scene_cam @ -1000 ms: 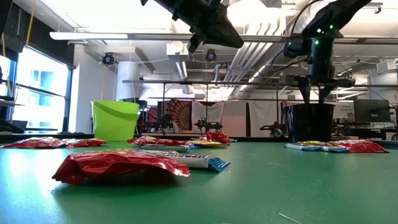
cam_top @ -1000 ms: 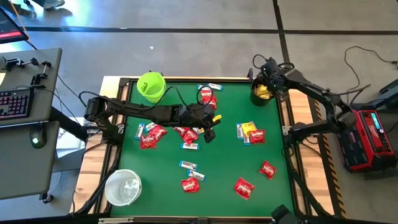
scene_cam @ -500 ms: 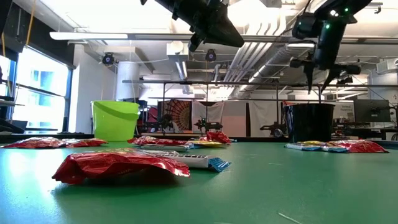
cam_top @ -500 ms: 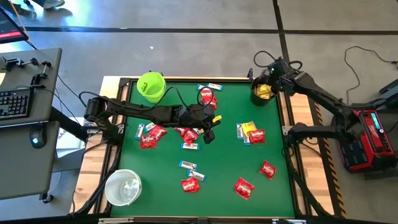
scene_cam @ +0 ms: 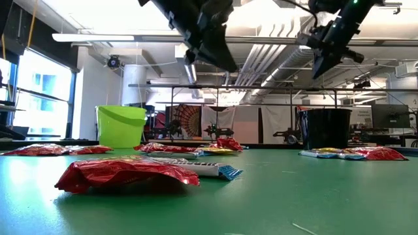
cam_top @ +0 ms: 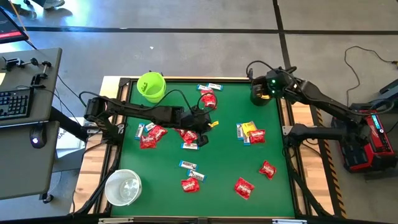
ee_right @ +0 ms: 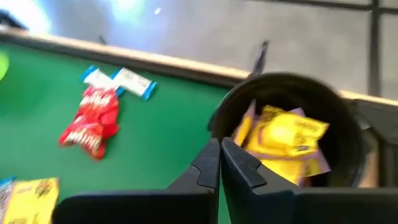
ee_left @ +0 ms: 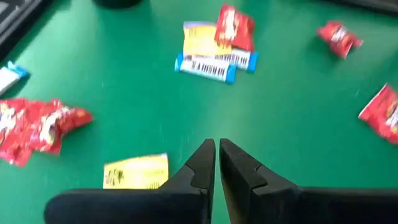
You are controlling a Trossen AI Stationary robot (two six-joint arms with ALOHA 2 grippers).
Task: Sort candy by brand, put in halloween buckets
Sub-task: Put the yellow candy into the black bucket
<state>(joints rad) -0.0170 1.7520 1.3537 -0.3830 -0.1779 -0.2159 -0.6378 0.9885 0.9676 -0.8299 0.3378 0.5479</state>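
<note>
Green felt-like covering spreads flat over the tabletop (cam_top: pixel 224 155), framed by a pale wooden border and dark rails, with grey concrete floor around it. Crinkled glossy red candy packets (cam_top: pixel 244 187) lie scattered across it, mixed with slim white-and-blue bars (cam_top: pixel 188 165) and flat yellow packets (cam_top: pixel 248 128). At the far right corner stands the round black plastic bucket (ee_right: pixel 348 124), with several yellow packets (ee_right: pixel 286 140) heaped inside. The lime green bucket (cam_top: pixel 151 86) sits at the far left corner, and the translucent white bucket (cam_top: pixel 123 187) at the near left corner. The right pincer (ee_right: pixel 220 155) hangs just beside the black bucket with its dark fingers pressed together, gripping nothing. The left pincer (ee_left: pixel 217 160) hovers over the middle of the tabletop, near a yellow packet (ee_left: pixel 136 171), fingers likewise closed and empty. Across the low view, ceiling pipes and bright strip lights fill the room beyond
</note>
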